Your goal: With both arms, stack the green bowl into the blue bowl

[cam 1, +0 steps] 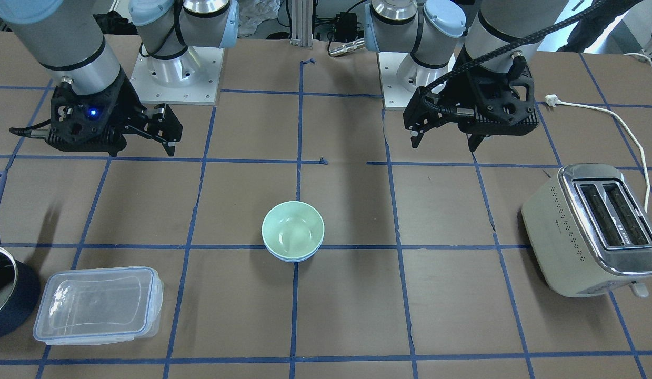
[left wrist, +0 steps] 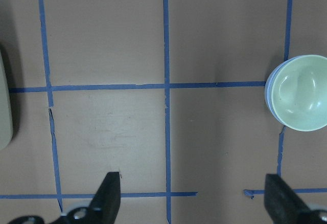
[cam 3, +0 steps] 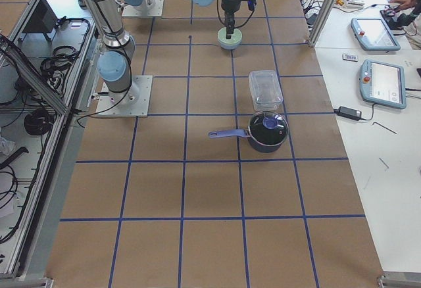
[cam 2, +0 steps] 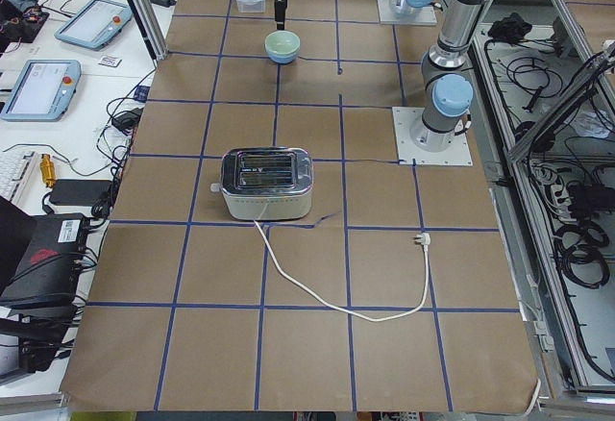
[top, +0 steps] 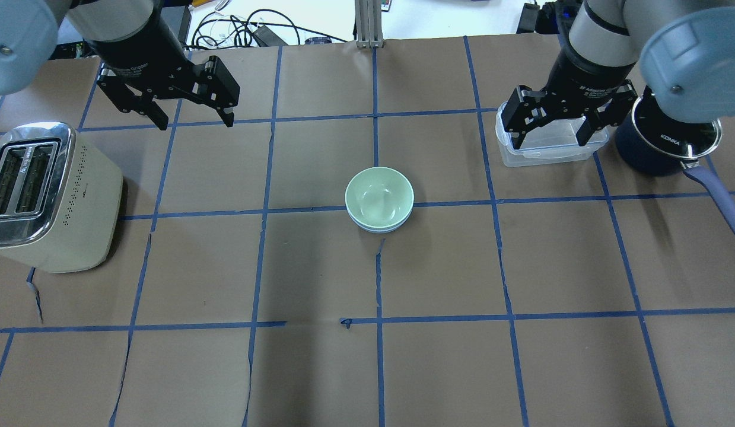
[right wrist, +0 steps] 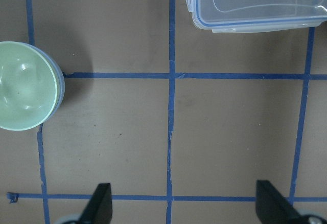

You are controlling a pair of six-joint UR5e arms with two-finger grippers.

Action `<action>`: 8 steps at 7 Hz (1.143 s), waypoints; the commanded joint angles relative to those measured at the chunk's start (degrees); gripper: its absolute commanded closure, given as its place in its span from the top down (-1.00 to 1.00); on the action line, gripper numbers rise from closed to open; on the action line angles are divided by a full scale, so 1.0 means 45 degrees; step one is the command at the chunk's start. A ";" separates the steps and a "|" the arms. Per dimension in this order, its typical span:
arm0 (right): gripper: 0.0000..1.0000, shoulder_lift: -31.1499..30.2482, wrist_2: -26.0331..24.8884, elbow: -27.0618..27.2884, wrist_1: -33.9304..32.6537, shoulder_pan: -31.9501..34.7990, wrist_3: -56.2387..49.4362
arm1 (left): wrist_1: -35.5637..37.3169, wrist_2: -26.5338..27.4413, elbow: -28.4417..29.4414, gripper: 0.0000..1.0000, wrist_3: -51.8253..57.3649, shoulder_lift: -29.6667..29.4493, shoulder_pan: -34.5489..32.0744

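The green bowl sits nested inside the blue bowl at the table's middle; only the blue bowl's rim shows under it. The stack also shows in the overhead view, the left wrist view and the right wrist view. My left gripper is open and empty, raised, well off to the stack's left. My right gripper is open and empty, raised, off to the stack's right. Neither gripper touches the bowls.
A cream toaster stands on my left side, its white cord trailing on the table. A clear lidded container and a dark navy pot with a blue handle stand on my right side. Blue tape lines grid the brown table.
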 commanded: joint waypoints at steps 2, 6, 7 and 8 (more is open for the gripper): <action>1.00 -0.0166 -0.0097 -0.0123 0.0249 0.0049 0.0708 | -0.0041 0.0003 -0.0026 1.00 0.0000 0.0020 0.0000; 1.00 -0.0224 -0.0078 -0.0143 0.0229 0.0030 0.0733 | -0.0041 0.0003 -0.0026 1.00 0.0000 0.0040 0.0019; 1.00 -0.0244 -0.0077 -0.0163 0.0229 0.0030 0.0733 | -0.0041 0.0003 -0.0026 1.00 0.0000 0.0020 0.0000; 1.00 -0.0263 -0.0058 -0.0202 0.0229 0.0030 0.0733 | -0.0041 0.0003 -0.0026 1.00 0.0000 0.0039 0.0000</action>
